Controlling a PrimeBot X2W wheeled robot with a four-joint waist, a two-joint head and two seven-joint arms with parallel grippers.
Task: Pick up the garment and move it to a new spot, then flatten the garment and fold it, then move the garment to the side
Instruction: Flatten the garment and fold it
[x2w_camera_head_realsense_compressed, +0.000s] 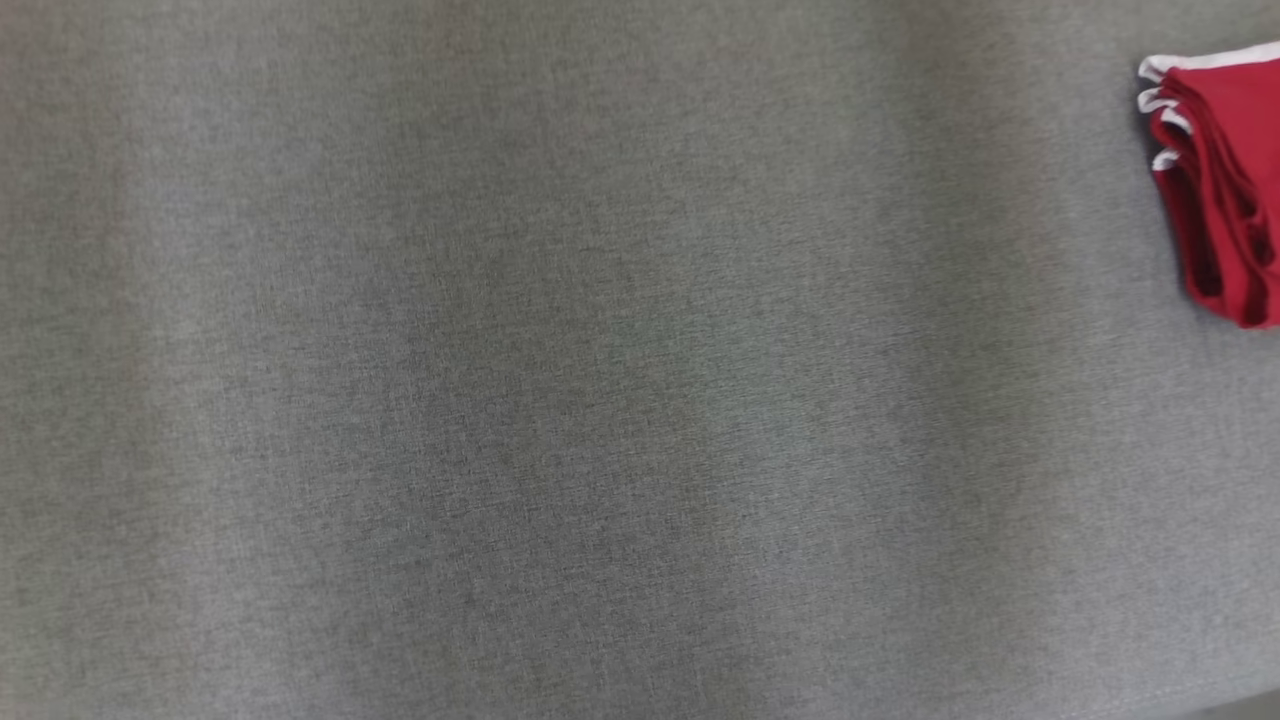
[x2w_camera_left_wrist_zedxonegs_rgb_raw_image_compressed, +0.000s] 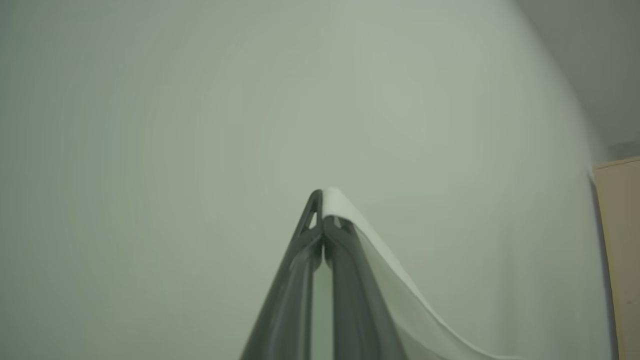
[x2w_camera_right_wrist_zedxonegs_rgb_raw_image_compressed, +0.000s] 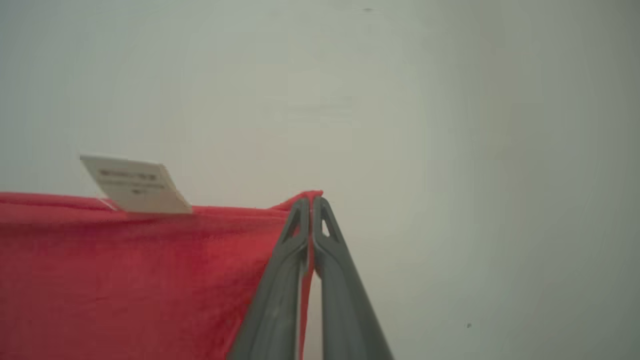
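Note:
In the right wrist view the garment (x2w_camera_right_wrist_zedxonegs_rgb_raw_image_compressed: 125, 275) is red cloth stretched taut to the left of my right gripper (x2w_camera_right_wrist_zedxonegs_rgb_raw_image_compressed: 311, 205), which is shut on its top edge. A white label (x2w_camera_right_wrist_zedxonegs_rgb_raw_image_compressed: 135, 185) sticks up from that edge. My left gripper (x2w_camera_left_wrist_zedxonegs_rgb_raw_image_compressed: 322, 202) is shut on a pale white fabric edge (x2w_camera_left_wrist_zedxonegs_rgb_raw_image_compressed: 385, 250) that runs from its fingertips down to the lower right. I cannot tell whether this white edge belongs to the same garment. Both grippers point at a plain pale wall.
The head view looks down on a grey cloth-covered table (x2w_camera_head_realsense_compressed: 600, 400). A folded red pile with white trim (x2w_camera_head_realsense_compressed: 1225, 190) lies at its upper right edge. A beige cabinet side (x2w_camera_left_wrist_zedxonegs_rgb_raw_image_compressed: 622, 250) stands at the right of the left wrist view.

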